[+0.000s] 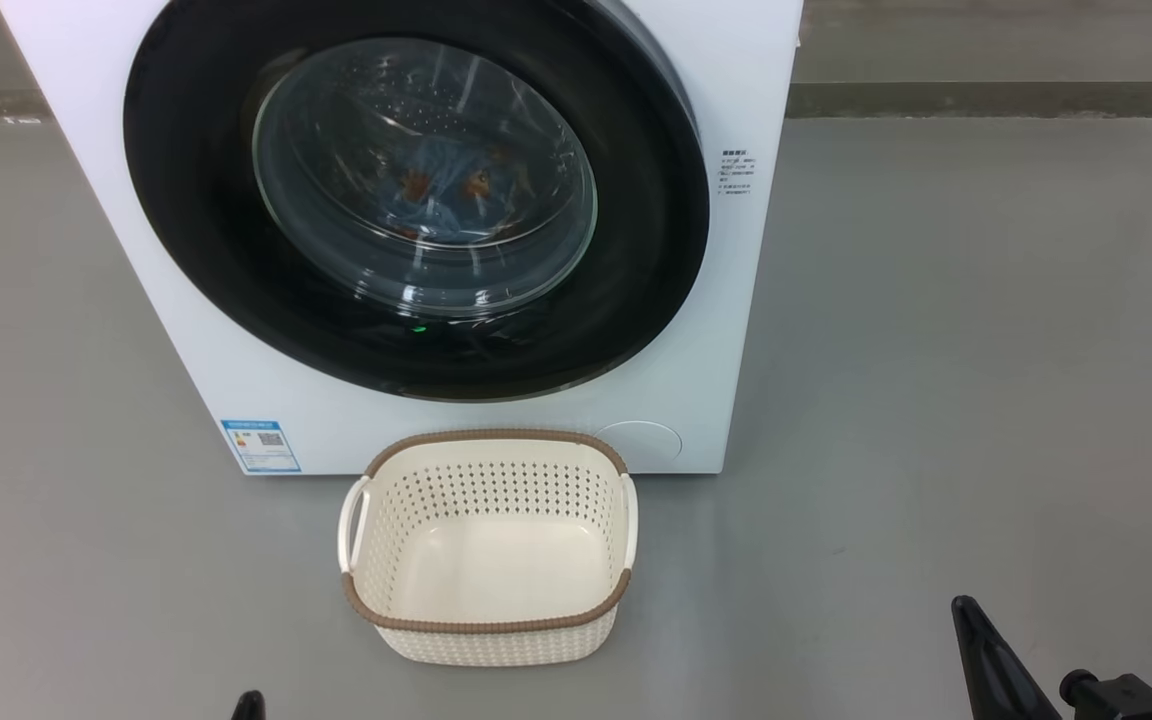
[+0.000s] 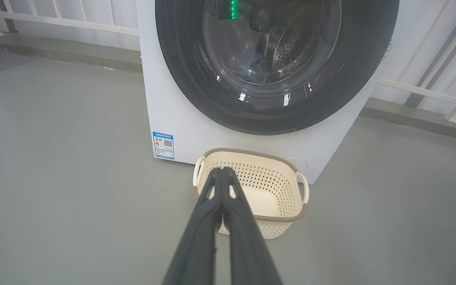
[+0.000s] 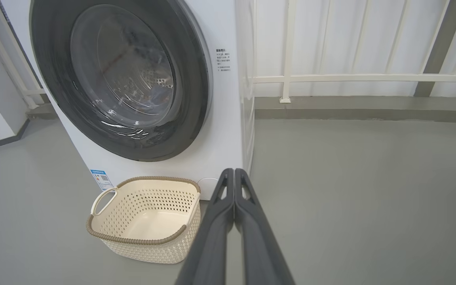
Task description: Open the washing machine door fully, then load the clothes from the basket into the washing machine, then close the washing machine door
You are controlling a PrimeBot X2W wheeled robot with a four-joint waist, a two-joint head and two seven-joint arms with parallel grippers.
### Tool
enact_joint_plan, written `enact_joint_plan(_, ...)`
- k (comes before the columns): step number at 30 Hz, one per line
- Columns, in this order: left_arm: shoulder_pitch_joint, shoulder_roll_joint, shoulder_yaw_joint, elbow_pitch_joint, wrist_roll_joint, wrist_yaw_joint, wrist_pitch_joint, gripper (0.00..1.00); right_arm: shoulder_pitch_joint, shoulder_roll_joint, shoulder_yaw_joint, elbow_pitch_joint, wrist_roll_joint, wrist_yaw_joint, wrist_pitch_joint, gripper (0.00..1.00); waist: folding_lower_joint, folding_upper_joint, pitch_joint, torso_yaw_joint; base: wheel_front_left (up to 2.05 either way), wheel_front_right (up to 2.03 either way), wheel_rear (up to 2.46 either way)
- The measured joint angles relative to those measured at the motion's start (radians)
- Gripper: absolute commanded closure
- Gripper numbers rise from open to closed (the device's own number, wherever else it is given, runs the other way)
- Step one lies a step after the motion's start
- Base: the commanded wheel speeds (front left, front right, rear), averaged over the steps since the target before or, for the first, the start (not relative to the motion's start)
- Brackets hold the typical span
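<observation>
Both grippers are pressed shut on nothing. The left gripper (image 2: 222, 171) has its fingers meeting tip to tip in the air, and the right gripper (image 3: 234, 171) is the same. Both hang low and well back from the washer (image 1: 696, 380).

The basket (image 1: 496, 437) stands on the floor just in front of the washer, below the door (image 1: 186, 200), and it is empty. The clothes (image 1: 446, 185) lie in the drum, seen blue and orange through the glass. The door sits against the front, so the task looks done or nearly so.

The main risk is that the door rests closed without being latched. No view settles this, and a loose door could swing out. A fold of fabric caught at the gasket would cause that, but the gasket is hidden. An arm sweeping low could also knock the light basket.

The head view gives the clearest sight of the print on the clothes. The left wrist view shows the steel drum (image 2: 287, 47) and a green light (image 2: 234, 10) high in the door. The right wrist view shows the door's edge from the side, the washer's flank and a white railing (image 3: 370, 78) behind.
</observation>
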State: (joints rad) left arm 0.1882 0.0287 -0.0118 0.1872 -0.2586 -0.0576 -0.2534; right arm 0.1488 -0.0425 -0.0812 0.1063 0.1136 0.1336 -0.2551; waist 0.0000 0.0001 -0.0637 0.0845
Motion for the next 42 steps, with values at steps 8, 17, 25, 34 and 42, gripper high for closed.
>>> enact_joint_plan(8, -0.001, -0.002, 0.003, 0.007, -0.084, -0.001, 0.026, 1.00, 0.000, 0.002, -0.001, 0.009, 0.087, 0.000, 0.026, 1.00, 0.0003, -0.0001, 0.003, -0.006, 0.00, 0.00, 0.00)
enact_joint_plan(17, -0.005, -0.002, 0.009, 0.010, -0.178, -0.004, 0.052, 1.00, -0.004, 0.002, -0.002, 0.020, 0.198, 0.000, 0.052, 1.00, 0.0002, -0.0001, 0.009, -0.012, 0.00, 0.00, 0.00)
enact_joint_plan(25, -0.019, -0.002, 0.016, 0.016, -0.266, -0.010, 0.074, 1.00, -0.008, 0.002, -0.006, 0.032, 0.282, 0.000, 0.074, 1.00, 0.0001, 0.0000, 0.014, -0.017, 0.00, 0.00, 0.00)
enact_joint_plan(34, -0.034, -0.001, 0.021, 0.021, -0.358, -0.015, 0.101, 1.00, -0.029, 0.002, -0.010, 0.042, 0.398, 0.000, 0.098, 1.00, 0.0001, 0.0000, 0.018, -0.023, 0.00, 0.00, 0.00)
enact_joint_plan(42, -0.053, -0.001, 0.026, 0.026, -0.450, -0.019, 0.123, 1.00, -0.045, 0.002, -0.016, 0.053, 0.490, 0.000, 0.123, 1.00, 0.0001, 0.0000, 0.023, -0.029, 0.00, 0.00, 0.00)
